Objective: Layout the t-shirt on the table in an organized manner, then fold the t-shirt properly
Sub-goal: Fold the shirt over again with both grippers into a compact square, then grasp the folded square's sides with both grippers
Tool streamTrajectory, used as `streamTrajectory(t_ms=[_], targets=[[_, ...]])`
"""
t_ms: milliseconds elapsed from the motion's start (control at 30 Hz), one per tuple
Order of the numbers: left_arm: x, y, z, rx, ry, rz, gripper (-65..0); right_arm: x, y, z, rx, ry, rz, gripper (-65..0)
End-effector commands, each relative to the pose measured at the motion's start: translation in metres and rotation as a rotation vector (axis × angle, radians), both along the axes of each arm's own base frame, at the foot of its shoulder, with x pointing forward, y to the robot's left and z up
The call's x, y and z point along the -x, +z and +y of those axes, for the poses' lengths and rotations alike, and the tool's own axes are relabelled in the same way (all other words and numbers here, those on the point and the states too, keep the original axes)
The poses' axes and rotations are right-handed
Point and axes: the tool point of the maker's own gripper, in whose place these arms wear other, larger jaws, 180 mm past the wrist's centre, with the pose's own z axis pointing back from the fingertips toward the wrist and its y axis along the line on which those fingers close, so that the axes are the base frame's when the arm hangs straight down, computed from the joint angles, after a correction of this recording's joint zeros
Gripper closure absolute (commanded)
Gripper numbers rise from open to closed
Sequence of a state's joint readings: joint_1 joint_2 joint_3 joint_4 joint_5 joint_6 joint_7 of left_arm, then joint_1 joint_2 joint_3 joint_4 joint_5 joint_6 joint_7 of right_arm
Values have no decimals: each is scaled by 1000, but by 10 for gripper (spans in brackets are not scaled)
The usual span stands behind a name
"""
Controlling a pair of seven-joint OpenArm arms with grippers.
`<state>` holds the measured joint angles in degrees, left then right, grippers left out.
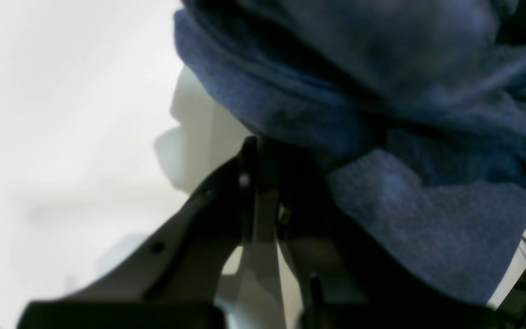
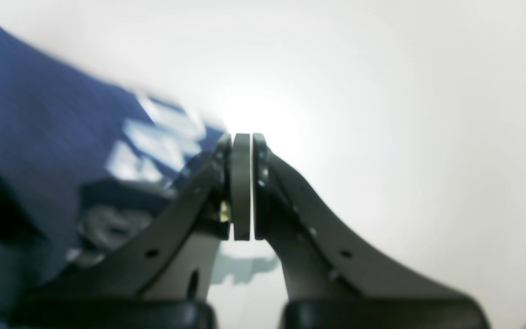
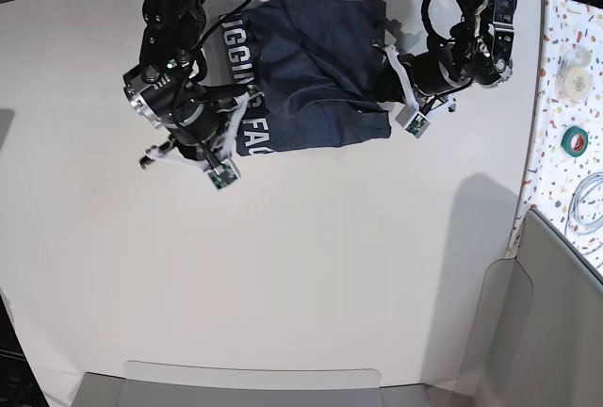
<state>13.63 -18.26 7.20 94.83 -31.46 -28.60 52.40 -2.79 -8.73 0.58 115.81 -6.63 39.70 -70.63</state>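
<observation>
White and smooth, the table fills most of what we see from the base view. Its near part has nothing but soft gray shadows on it. On that view's right runs a thin strip with colored dots. We see tape rolls and a loop of pale cord lying on it.

Farther back lies the t-shirt. It is dark blue and bunched into a rough block near the far edge of the table. We can read some white letters along its side on the view's left.

Our right gripper is at that lettered side. In the right wrist view we see its two fingers pressed flat against each other with no cloth between them. So it is closed and holds nothing. The blue cloth with blurry white letters sits just beside it, and white table spreads past its tips.

Our left gripper is at the other side of the shirt, on the base view's right. In the left wrist view its fingers are tight together, and thick blue folds pile up at the tips and over one side. We think it is closed on a bit of the t-shirt. The pinched spot itself is dark and blurry.
</observation>
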Motion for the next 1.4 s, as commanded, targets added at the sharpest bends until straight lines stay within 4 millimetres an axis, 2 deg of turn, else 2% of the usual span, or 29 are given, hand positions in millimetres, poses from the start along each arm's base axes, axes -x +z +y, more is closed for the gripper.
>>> streamTrajectory(t_ms=[0, 100, 233, 333, 400, 633, 867, 967, 1067, 1133, 1167, 1267, 1367], targets=[[23, -27, 27, -158, -16, 120, 0, 2, 3, -2, -20, -9, -16, 0], [14, -28, 29, -159, -6, 115, 0, 19, -11, 0, -57, 10, 30, 0], [12, -31, 30, -157, 2, 125, 0, 32, -11, 22, -214, 97, 51, 0], [13, -33, 28, -150, 5, 133, 0, 40, -8, 49, -283, 200, 64, 0], [13, -34, 28, -151, 6, 137, 0, 49, -10, 64, -269, 283, 99, 0], [13, -35, 25, -142, 8, 137, 0, 76, -3, 135, -199, 643, 121, 0], [-5, -23, 28, -144, 18, 87, 0, 71, 18, 159, -186, 752, 50, 0], [-25, 1, 35, -137, 55, -13, 0, 66, 32, 167, -255, 761, 13, 0], [-46, 33, 56, -145, 133, -118, 0, 53, 43, 164, -296, 729, -36, 0], [-57, 58, 71, -161, 179, -197, 0, 36, 49, 149, -313, 661, -72, 0], [-61, 67, 75, -167, 190, -227, 0, 26, 50, 138, -314, 616, -84, 0], [-54, 88, 91, -202, 225, -281, 0, -7, 57, 92, -308, 448, -131, 0], [-38, 96, 104, -274, 219, -251, 0, -37, 57, 39, -237, 285, -164, 0]])
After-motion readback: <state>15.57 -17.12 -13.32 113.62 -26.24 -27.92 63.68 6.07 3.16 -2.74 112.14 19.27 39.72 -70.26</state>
